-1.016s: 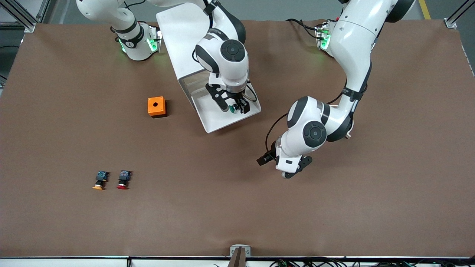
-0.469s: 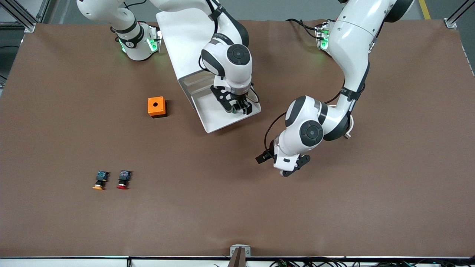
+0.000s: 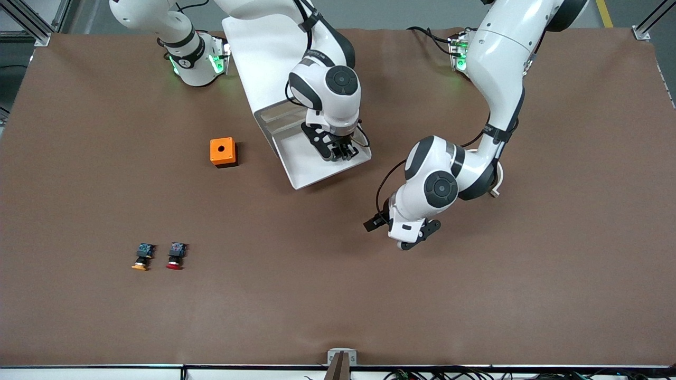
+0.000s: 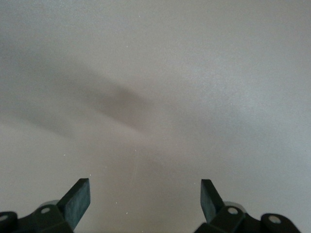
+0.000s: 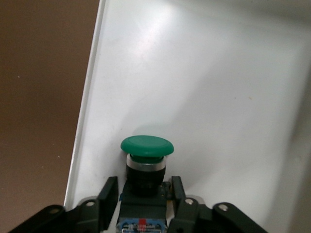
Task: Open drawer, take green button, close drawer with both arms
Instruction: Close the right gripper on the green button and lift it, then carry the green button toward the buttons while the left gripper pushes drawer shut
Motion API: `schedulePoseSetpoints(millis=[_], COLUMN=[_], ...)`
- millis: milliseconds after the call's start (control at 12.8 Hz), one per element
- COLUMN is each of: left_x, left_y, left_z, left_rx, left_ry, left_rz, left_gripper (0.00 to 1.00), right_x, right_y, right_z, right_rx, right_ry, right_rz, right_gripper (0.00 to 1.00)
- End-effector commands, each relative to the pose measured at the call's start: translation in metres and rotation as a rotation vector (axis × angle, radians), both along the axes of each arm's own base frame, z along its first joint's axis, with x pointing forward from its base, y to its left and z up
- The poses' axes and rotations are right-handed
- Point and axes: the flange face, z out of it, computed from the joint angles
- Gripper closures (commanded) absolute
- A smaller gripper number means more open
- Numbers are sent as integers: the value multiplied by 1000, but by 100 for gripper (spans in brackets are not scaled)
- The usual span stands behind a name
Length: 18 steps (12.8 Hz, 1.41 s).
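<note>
Two fingers of the right pincer (image 5: 141, 204) clamping the button (image 5: 146, 162) (green cap outward) inside the drawer (image 3: 311, 171).

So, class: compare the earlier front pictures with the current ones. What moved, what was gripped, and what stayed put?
The right gripper dropped lower into the open drawer and its jaws closed on the green button, now hidden under it in the front view. The left gripper drifted slightly toward the right arm's end, over bare table, jaws open. The drawer, orange box, yellow button and red button stayed put.
</note>
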Motion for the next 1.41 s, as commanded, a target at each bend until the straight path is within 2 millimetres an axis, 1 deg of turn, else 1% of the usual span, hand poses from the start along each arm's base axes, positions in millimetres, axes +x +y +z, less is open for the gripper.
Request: schedulePoseSetpoints(millis=[0, 156, 312, 391, 469, 547, 625, 781, 859, 1016, 1172, 1328], left_x=[-7, -11, -13, -13, -17, -21, -25, -33, -45, -58, -77, -96], left_y=[2, 0, -3, -4, -9, -12, -16, -26, -40, -54, -76, -97], left_z=[7, 6, 4, 4, 4, 1, -1, -2, -4, -6, -6, -6], left_rx=[31, 36, 37, 38, 39, 44, 58, 107, 114, 128, 136, 142], left_ry=[-25, -23, -22, -21, -19, -12, -9, -25, -18, 2, 11, 16], left_rz=[-9, -18, -23, -24, -31, -34, -29, -25, -33, -39, -47, -52], left_gripper=[0, 0, 0, 0, 0, 0, 0, 0, 0, 0, 0, 0], right_x=[4, 20, 42, 60, 74, 90, 105, 142, 163, 199, 225, 245], right_y=[6, 2, -10, -22, -36, -53, -72, -120, -149, -209, -261, -310], right_z=[7, 19, 37, 50, 57, 63, 65, 60, 58, 54, 44, 25], right_rx=[7, 19, 6, 18, 20, 26, 26, 23, 29, 42, 49, 50], right_ry=[-13, -21, 4, 23, 35, 34, 44, 56, 57, 52, 35, 10], right_rz=[-16, -26, 25, 54, 108, 190, 268, 396, 452, 555, 612, 685], right_gripper=[100, 100, 100, 100, 100, 100, 100, 100, 100, 100, 100, 100])
